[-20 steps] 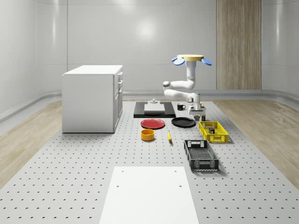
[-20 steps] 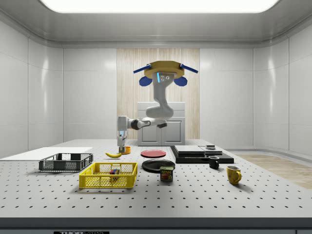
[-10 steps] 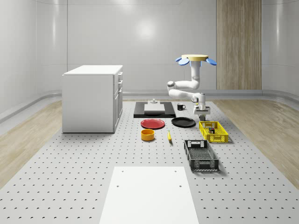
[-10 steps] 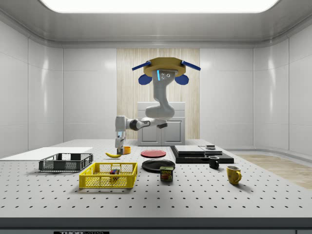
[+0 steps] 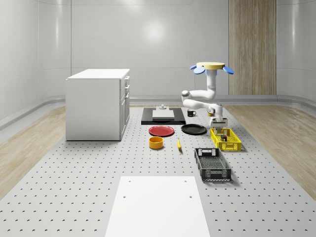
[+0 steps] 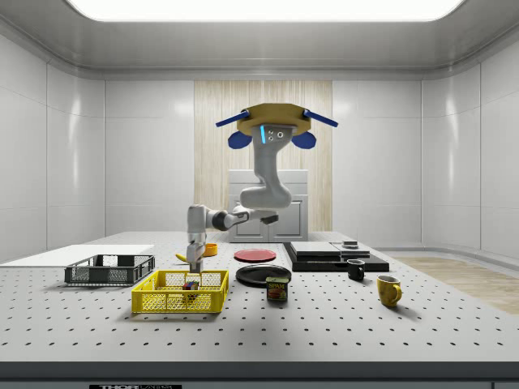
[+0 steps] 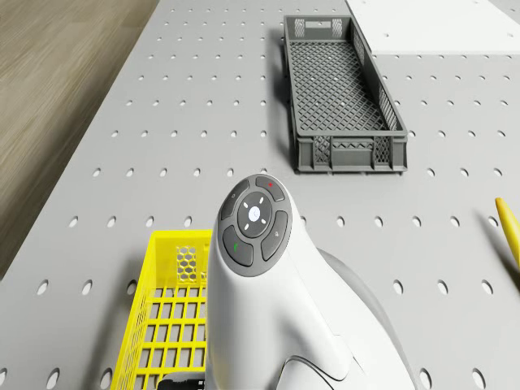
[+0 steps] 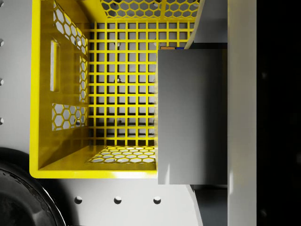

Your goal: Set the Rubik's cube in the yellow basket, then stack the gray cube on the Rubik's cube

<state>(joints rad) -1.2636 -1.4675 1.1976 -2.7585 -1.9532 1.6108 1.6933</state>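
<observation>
Drone: the yellow-topped quadrotor with blue rotors (image 6: 268,121) hovers above the perforated grey table (image 5: 74,187), near the round black plate (image 5: 193,129), its white arm reaching down toward the basket.
Gripper: the two-finger gripper (image 6: 194,261) hangs over the yellow plastic mesh basket (image 5: 225,139), at its end nearest the plate, fingers clamped on the plain gray cube (image 8: 190,115) — flat faces pressed between the pads.
Rubik's cube: the small multicoloured Rubik's cube (image 6: 191,284) sits inside the basket, on its floor.
Handling: the gray cube looks rigid, light and smooth-sided, so probably slippery; opposite flat faces are the place to hold it, squarely.
Placement: the Rubik's top is small — the gray cube needs centring before letting go, or it may tip off.
</observation>
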